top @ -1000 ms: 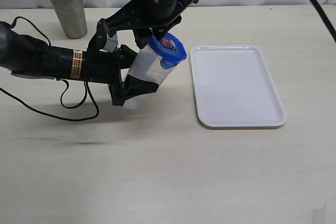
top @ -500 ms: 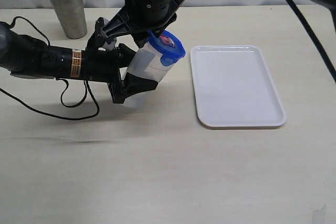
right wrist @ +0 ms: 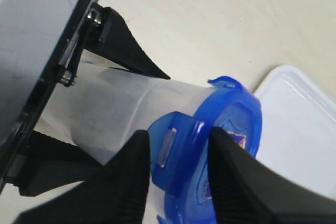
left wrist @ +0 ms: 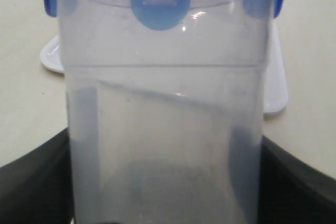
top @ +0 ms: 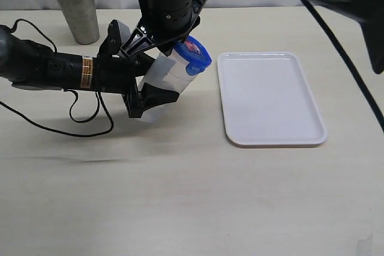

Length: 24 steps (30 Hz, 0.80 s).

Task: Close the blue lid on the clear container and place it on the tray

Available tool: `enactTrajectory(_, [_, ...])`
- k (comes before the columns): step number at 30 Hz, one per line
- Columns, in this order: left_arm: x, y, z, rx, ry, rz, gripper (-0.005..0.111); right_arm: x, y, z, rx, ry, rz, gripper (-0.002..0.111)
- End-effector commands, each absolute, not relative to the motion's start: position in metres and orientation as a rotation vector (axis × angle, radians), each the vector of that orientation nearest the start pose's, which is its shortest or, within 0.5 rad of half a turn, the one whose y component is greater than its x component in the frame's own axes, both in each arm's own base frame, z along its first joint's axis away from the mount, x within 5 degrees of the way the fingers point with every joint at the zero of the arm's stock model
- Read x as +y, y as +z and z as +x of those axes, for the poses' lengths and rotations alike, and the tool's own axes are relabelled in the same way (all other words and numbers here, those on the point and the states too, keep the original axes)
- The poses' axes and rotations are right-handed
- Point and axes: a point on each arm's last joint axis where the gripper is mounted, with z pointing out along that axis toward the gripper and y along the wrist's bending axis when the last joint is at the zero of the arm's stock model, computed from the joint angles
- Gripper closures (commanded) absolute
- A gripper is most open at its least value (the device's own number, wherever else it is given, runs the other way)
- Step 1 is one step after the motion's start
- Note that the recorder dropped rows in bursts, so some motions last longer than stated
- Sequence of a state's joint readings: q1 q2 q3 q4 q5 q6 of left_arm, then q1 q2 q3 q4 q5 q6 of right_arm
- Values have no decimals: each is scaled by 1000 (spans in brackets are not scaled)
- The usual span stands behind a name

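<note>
The clear container (top: 163,75) is held tilted above the table, its mouth toward the tray (top: 271,98). My left gripper (top: 151,88) is shut on its body, a black finger on each side, and the container (left wrist: 163,129) fills the left wrist view. The blue lid (top: 194,56) sits on the container's rim, sticker facing out. My right gripper (top: 179,41) reaches down from above. In the right wrist view its jaws (right wrist: 178,156) pinch the blue lid (right wrist: 233,121), one finger on a snap tab and the other on the lid's face.
A grey steel cup (top: 77,7) stands at the back left. The left arm's black cable (top: 84,125) loops over the table below the arm. The white tray (right wrist: 299,129) lies just right of the lid, with nothing on it.
The right arm has turned and dipped slightly over the container and its jaws have narrowed onto the lid's tab. The left arm and the container have barely moved.
</note>
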<state>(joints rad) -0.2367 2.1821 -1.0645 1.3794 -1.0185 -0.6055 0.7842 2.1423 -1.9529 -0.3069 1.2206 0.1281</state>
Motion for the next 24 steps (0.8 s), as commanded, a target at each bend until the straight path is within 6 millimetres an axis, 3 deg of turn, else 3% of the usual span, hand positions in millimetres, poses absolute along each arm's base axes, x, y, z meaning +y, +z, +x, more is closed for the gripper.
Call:
enactTrajectory(1, [-169,103,347,1519,-940,1286,107,325,208,331,2714,-115,-1136,82])
enactTrajectory(10, [-169,103,347,1508,-929,1291,107,323,271,325,2577,16,-1115,82])
enactTrajectory(20, [-169,103,348,1514,-923,1289,107,296,348,306,2412,35,-1051,82])
enactTrajectory(24, [-169,103,348,1514,-923,1289,107,279,367,296,2370,-12,-1029,82])
